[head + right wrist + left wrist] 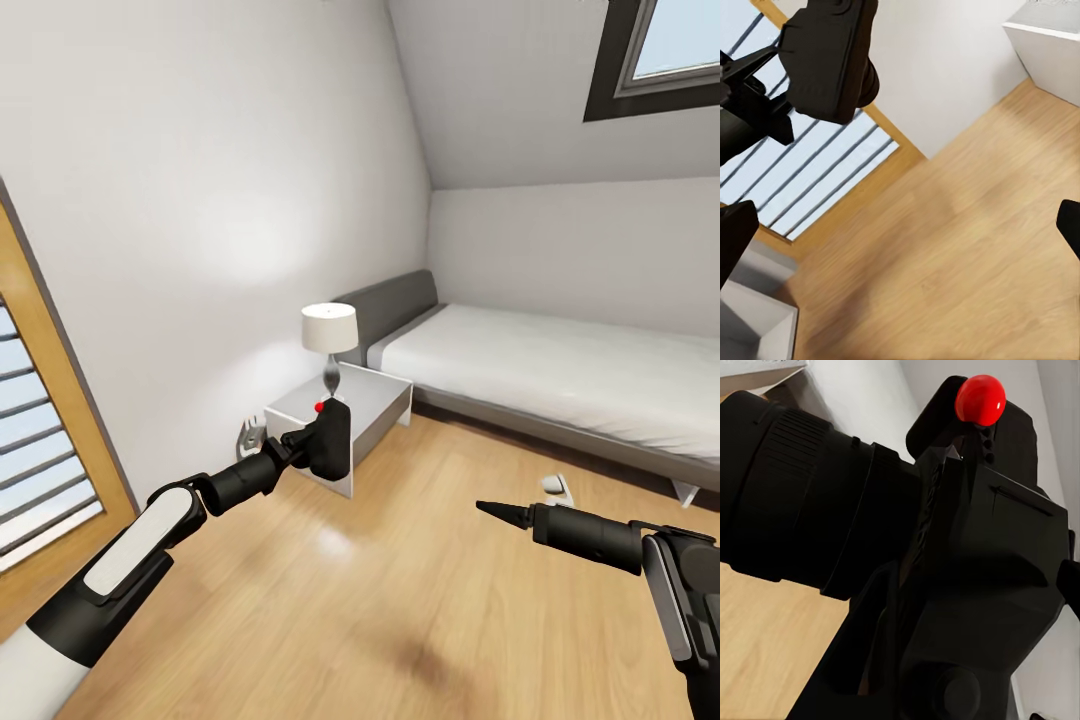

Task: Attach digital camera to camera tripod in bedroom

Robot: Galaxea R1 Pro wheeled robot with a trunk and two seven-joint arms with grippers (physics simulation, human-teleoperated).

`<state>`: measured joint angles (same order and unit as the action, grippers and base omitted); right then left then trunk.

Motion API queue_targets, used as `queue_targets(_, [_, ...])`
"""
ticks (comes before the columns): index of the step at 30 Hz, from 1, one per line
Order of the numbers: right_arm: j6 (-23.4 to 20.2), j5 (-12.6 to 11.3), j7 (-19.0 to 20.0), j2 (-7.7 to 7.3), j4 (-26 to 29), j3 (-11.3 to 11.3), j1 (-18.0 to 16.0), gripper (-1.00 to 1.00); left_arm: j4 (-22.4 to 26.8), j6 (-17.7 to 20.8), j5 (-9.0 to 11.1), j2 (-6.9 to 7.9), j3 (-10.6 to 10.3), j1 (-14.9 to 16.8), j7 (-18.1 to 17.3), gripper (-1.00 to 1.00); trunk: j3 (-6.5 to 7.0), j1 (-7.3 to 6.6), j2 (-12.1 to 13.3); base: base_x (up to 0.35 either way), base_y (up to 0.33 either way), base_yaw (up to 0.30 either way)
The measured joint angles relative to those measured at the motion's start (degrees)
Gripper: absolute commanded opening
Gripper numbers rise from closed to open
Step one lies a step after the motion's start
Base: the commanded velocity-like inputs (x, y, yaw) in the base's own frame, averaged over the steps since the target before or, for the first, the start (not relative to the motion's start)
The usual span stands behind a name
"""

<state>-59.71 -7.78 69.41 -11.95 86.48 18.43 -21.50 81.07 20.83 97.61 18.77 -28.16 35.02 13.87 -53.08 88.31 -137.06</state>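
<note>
In the head view the left hand (300, 447) holds the digital camera (330, 440) just left of the middle of the frame, above the wood floor (400, 600) and in front of a small white bedside surface (385, 400). The camera stands upright there, with its red button (319, 407) at the top. In the left wrist view the camera (967, 585) is very close, its lens barrel reaching toward the upper left of the frame and the red button (980, 399) at the top; the fingers are clamped on the body. The right hand (497, 511) is at the lower right of the head view, pointing to the left above the floor, with nothing in it; from here I cannot tell if its fingers are apart or together. A lamp (329, 330) stands on the bedside surface, and the bed (560, 370) with its white mattress runs along the right side of the frame. I do not see a tripod in these pictures, so I judge that the robot is carrying the camera through the bedroom and looking for it. To do this step well, the left hand should keep a firm grip and hold the camera level and away from the wall (200, 200) and the furniture. The base and the head should turn slowly until the tripod comes into sight. The right hand should stay low and apart from the camera.
</note>
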Motion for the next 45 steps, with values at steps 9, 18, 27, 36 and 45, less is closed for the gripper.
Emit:
queue_targets(9, [0.0, 0.0, 0.0, 0.00, 0.0, 0.0, 0.0, 1.00, 0.0, 0.0, 0.0, 0.00, 0.0, 0.0, 0.0, -1.00, 1.62, -1.98, 3.6, 0.000, 0.000, 0.000])
queue_targets(18, [0.0, 0.0, 0.0, 0.00, 0.0, 0.0, 0.0, 1.00, -0.1, 0.0, 0.0, 0.00, 0.0, 0.0, 0.0, -1.00, 3.23, -3.95, 7.2, 0.000, 0.000, 0.000])
queue_targets(27, [0.0, 0.0, 0.0, 0.00, 0.0, 0.0, 0.0, 1.00, -0.2, 0.0, 0.1, 0.00, 0.0, 0.0, 0.1, -1.00, 4.85, -5.93, 10.8, 0.000, 0.000, 0.000])
queue_targets(36, [0.0, 0.0, 0.0, 0.00, 0.0, 0.0, 0.0, 1.00, -0.5, 0.0, 0.2, -0.01, 0.0, 0.0, 0.1, -1.00, 6.46, -7.91, 14.4, 0.000, 0.000, 0.000])
queue_targets(45, [0.0, 0.0, 0.0, 0.00, 0.0, 0.0, 0.0, 1.00, -0.5, 0.0, 0.2, 0.00, 0.0, 0.0, 0.1, -1.00, 8.08, -9.89, 18.0, 0.000, 0.000, 0.000])
